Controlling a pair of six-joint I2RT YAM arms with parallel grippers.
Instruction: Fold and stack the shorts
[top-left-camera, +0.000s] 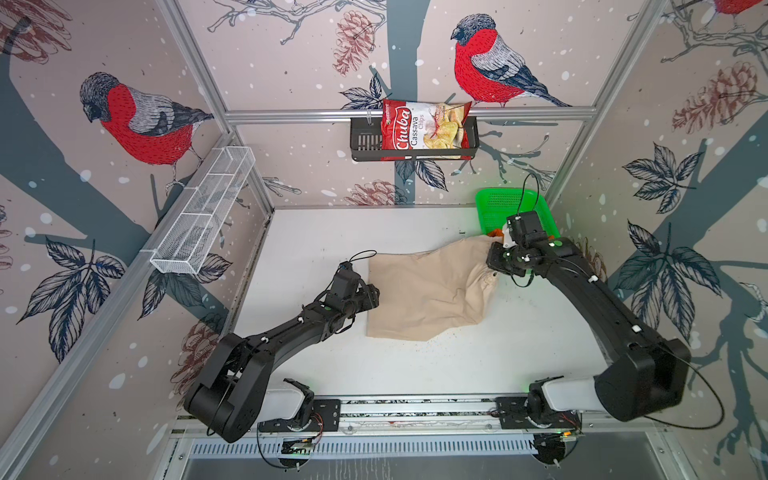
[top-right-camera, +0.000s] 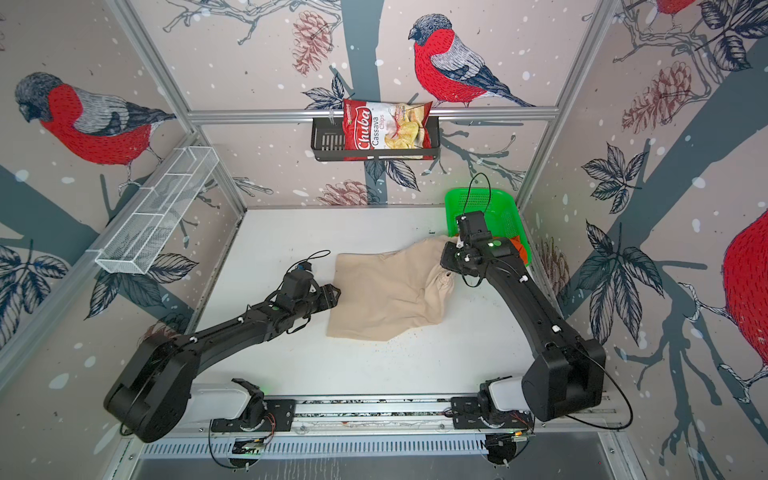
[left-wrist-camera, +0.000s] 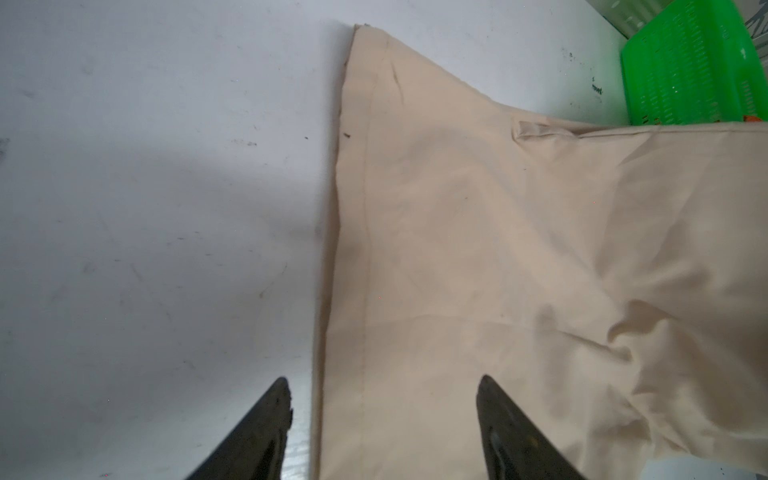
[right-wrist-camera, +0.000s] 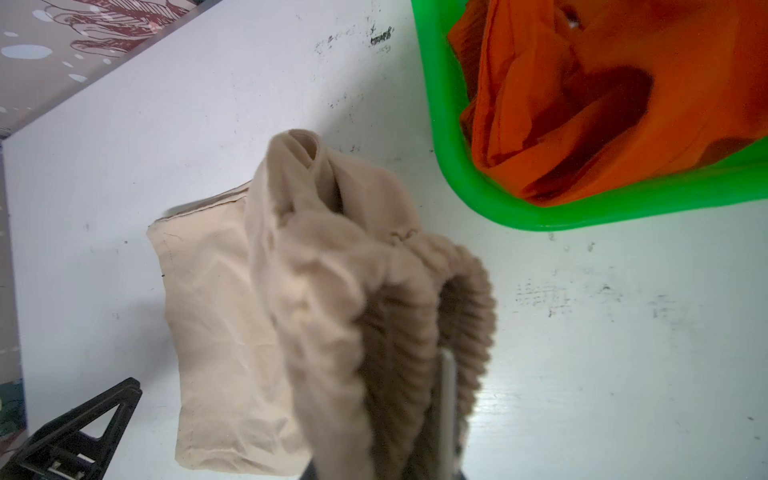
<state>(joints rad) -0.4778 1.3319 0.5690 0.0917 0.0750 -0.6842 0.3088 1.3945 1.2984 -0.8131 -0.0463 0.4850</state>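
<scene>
Pinching the gathered waistband of the beige shorts (right-wrist-camera: 332, 291), the right gripper (top-left-camera: 496, 264) is holding that end up off the table (top-left-camera: 332, 232), with its jaws standing narrow and the cloth between them. The rest of the shorts is lying flat on the middle of the table, with the leg ends pointing toward the left arm. The left gripper (left-wrist-camera: 382, 399) is hovering at that side with its jaws wide apart. In the left wrist view one finger (left-wrist-camera: 266, 428) is showing over the bare table and the other over the cloth, so the hemmed edge is running between them. I cannot tell if the fingers are touching the cloth. Just behind the right gripper a green basket (top-left-camera: 494, 203) is standing at the far right corner of the table. The orange shorts (right-wrist-camera: 602, 104) are lying crumpled inside it. The beige cloth is reaching close to the near rim of the basket.
</scene>
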